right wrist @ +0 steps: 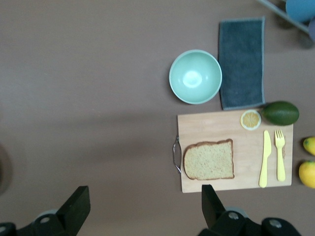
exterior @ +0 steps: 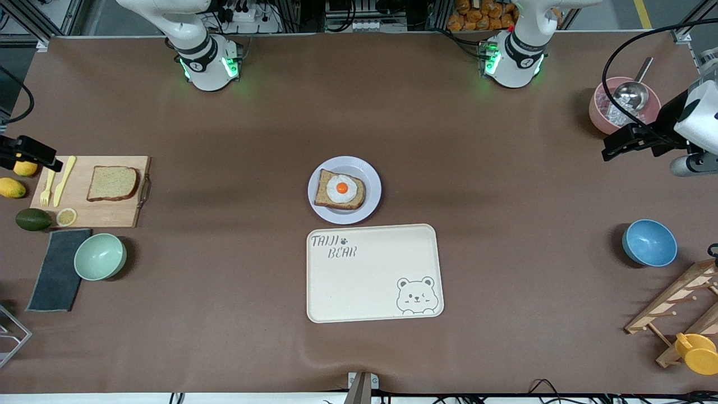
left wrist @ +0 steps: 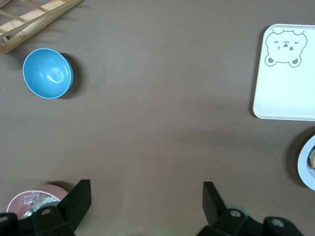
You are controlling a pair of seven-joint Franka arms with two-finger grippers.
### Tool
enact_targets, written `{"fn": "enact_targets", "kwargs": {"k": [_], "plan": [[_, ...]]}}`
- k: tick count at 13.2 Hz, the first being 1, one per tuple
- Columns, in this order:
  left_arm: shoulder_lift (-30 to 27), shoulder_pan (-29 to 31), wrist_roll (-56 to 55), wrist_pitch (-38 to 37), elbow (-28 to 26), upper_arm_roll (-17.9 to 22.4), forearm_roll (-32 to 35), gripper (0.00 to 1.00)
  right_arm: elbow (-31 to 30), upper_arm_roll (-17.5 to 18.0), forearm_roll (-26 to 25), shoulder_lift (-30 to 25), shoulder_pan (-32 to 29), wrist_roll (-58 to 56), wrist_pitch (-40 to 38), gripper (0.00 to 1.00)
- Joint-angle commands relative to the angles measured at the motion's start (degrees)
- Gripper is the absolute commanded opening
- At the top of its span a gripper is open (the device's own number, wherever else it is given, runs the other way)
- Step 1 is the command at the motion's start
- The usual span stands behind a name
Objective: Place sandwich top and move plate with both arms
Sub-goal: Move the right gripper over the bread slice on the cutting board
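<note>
The sandwich top (exterior: 112, 183), a plain brown bread slice, lies flat on a wooden cutting board (exterior: 101, 213) at the right arm's end of the table; the right wrist view shows the sandwich top (right wrist: 209, 160) too. The pale plate (exterior: 348, 164) sits mid-table with an egg-topped bread slice (exterior: 340, 191) on it. Its rim (left wrist: 306, 164) shows at the edge of the left wrist view. My right gripper (exterior: 33, 152) (right wrist: 145, 201) hangs open and empty over the table beside the board. Over the left arm's end, my left gripper (exterior: 617, 143) (left wrist: 146, 196) is open and empty by a pink bowl (exterior: 608, 109).
A cream bear tray (exterior: 374, 273) lies nearer the camera than the plate. A knife (exterior: 64, 179), fork (exterior: 47, 188) and lemon slice (exterior: 66, 216) lie on the board; an avocado (exterior: 32, 219), mint bowl (exterior: 100, 256) and dark cloth (exterior: 56, 269) are around it. A blue bowl (exterior: 649, 242) and wooden rack (exterior: 673, 303) stand at the left arm's end.
</note>
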Motion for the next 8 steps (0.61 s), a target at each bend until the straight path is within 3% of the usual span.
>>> {"fn": "enact_targets", "kwargs": {"k": [1,5,8], "plan": [[0.32,-0.05,-0.03,0.36,0.91,-0.06,0.48,1.0,-3.86,0.54,0.22,0.74,-2.88,0.41,1.65,1.0],[0.15,0.04,-0.11,0.36,0.56,-0.06,0.56,1.0,-5.54,0.63,0.92,4.17,-6.93,-2.67,4.2,1.0],[0.23,-0.66,-0.03,1.84,1.08,-0.84,0.3,1.0,-12.29,0.54,6.45,5.14,-11.76,-14.23,12.27,1.0]]}}
